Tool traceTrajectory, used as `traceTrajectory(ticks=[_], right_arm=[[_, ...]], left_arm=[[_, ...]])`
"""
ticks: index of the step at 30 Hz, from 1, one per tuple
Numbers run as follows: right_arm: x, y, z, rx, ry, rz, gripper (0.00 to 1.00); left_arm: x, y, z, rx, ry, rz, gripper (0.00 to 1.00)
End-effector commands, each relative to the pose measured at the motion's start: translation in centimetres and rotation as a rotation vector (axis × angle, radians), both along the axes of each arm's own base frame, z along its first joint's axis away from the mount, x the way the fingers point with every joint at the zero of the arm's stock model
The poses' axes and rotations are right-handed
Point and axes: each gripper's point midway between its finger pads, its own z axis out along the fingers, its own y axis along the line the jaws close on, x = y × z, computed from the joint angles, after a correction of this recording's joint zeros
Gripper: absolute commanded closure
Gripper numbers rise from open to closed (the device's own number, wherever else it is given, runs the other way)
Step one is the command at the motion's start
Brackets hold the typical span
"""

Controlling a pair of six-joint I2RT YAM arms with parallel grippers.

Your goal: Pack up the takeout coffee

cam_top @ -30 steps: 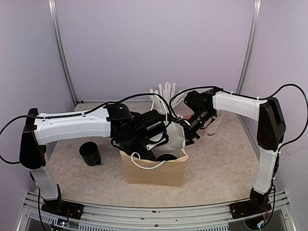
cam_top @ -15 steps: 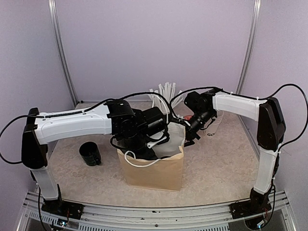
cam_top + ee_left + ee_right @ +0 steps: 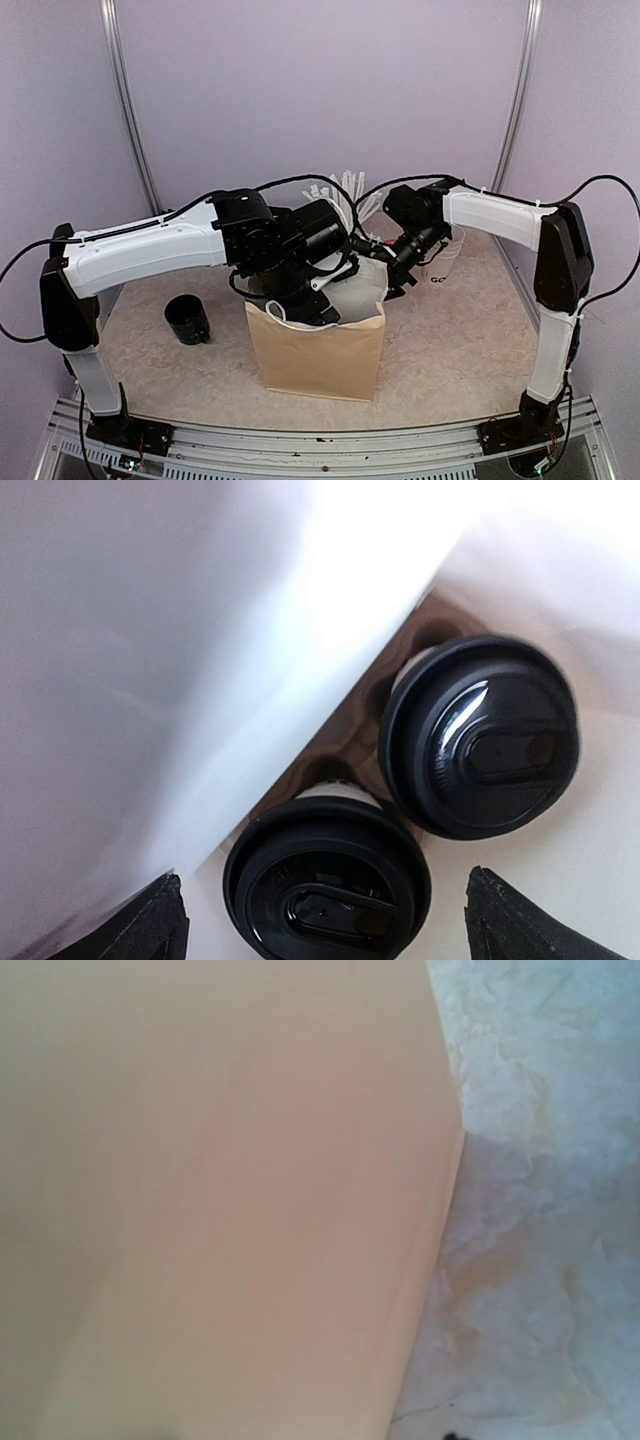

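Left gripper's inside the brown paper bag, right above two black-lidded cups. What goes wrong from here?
Pulling out, a finger of the open left gripper might drag the white inner wall of the brown paper bag and tip it. It could also clip the nearer black plastic lid. The right gripper at the rim might tug the bag askew.

We see a tan paper bag (image 3: 318,355) standing open at mid-table on the pale speckled tabletop (image 3: 455,345), a white cord handle (image 3: 272,312) drooping over its front rim. Inside it we make out a brown moulded cardboard carrier (image 3: 350,730). A short, dark, glossy mug (image 3: 187,320) sits well to its left. Behind it we see a bundle of white straws (image 3: 348,188).
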Motion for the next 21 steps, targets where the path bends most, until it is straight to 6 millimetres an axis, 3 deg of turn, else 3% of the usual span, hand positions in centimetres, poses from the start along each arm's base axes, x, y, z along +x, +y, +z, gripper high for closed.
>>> traceTrajectory(ticks=[1, 14, 21], right_arm=[[0.6, -0.1, 1.4, 0.020, 0.013, -0.012, 0.49], [3.3, -1.4, 4.1, -0.003, -0.075, -0.102, 0.47], [6.7, -2.6, 6.4, -0.028, -0.175, -0.201, 0.46]], left_arm=[[0.9, -0.7, 3.4, -0.087, -0.046, 0.019, 0.06], [1.5, -1.0, 9.1, -0.216, -0.147, 0.012, 0.06], [2.1, -1.1, 13.6, -0.339, -0.246, -0.003, 0.06]])
